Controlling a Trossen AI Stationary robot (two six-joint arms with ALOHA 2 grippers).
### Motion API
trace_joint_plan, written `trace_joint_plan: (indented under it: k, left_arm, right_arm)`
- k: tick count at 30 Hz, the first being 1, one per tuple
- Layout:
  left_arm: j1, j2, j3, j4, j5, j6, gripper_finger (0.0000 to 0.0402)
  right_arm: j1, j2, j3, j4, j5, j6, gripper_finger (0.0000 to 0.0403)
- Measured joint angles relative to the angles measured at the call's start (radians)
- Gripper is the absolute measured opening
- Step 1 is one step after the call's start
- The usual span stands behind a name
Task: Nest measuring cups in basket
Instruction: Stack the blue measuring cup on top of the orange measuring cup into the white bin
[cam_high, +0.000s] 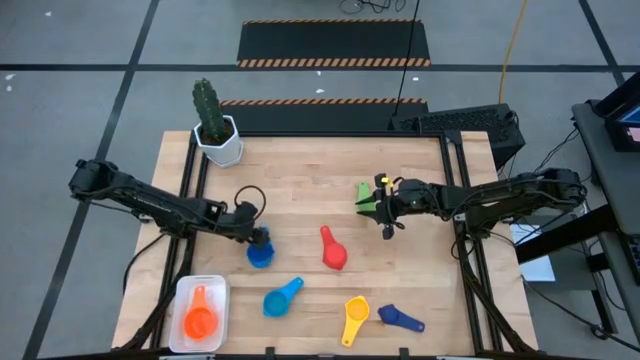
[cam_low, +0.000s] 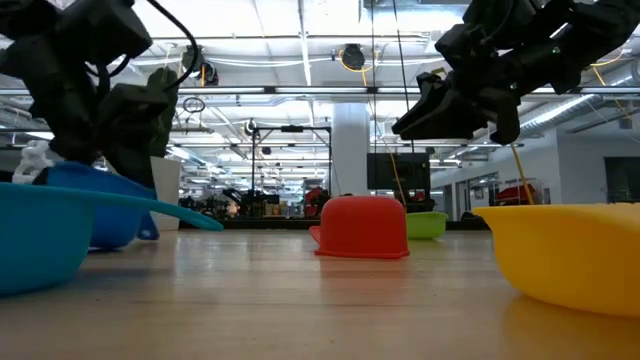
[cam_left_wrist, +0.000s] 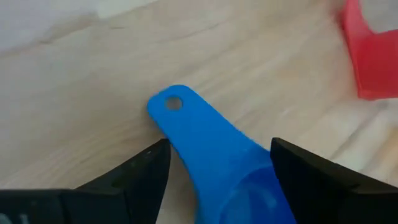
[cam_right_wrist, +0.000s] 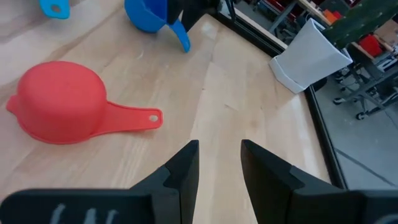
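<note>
The left gripper (cam_high: 256, 241) stands low over a mid-blue cup (cam_high: 260, 255) left of the worktop's (cam_high: 320, 170) middle, its fingers (cam_left_wrist: 140, 171) spread wide, one on each side of the cup's handle with a gap showing between them and it, gripping nothing. The right gripper (cam_high: 383, 205), raised above the worktop right of centre, has its fingers (cam_right_wrist: 186, 165) a narrow gap apart with nothing seen between them; a green cup (cam_high: 366, 194) lies just beside it. A red cup (cam_high: 332, 250) sits upside down near the middle. Along the near edge lie a light blue cup (cam_high: 280, 299), a yellow cup (cam_high: 354, 318) and a dark blue cup (cam_high: 400, 319). The white basket (cam_high: 190, 290) at the near left corner holds an orange cup (cam_high: 200, 320). A cactus in a white pot (cam_high: 216, 135) stands at the far left corner of the pale wood worktop. Beyond the table a large workshop with ceiling lights shows.
</note>
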Motion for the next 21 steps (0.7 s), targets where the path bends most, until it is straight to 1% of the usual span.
trace_joint_plan:
  k: [3,6,9,18,21]
  left_arm:
    - [0.0,0.0,-0.039,0.154,0.013,0.035,0.0255]
    - [0.0,0.0,-0.074,0.247,0.034,0.053,0.0234]
    - [-0.003,0.0,-0.076,0.251,0.056,0.06,0.021]
    - [-0.003,0.0,-0.077,0.265,0.121,0.145,0.0127]
    - [-0.001,-0.002,-0.077,0.274,0.126,0.164,0.0111]
  right_arm:
    - [0.0,0.0,0.0,-0.005,-0.023,0.018,0.0114]
    - [0.002,0.0,0.0,-0.004,-0.023,0.027,0.0114]
    - [0.012,0.0,0.0,-0.003,-0.023,0.027,0.0114]
    - [0.024,0.0,0.0,-0.002,-0.022,0.027,0.0114]
    - [0.024,0.001,0.0,0.027,-0.023,0.081,0.0114]
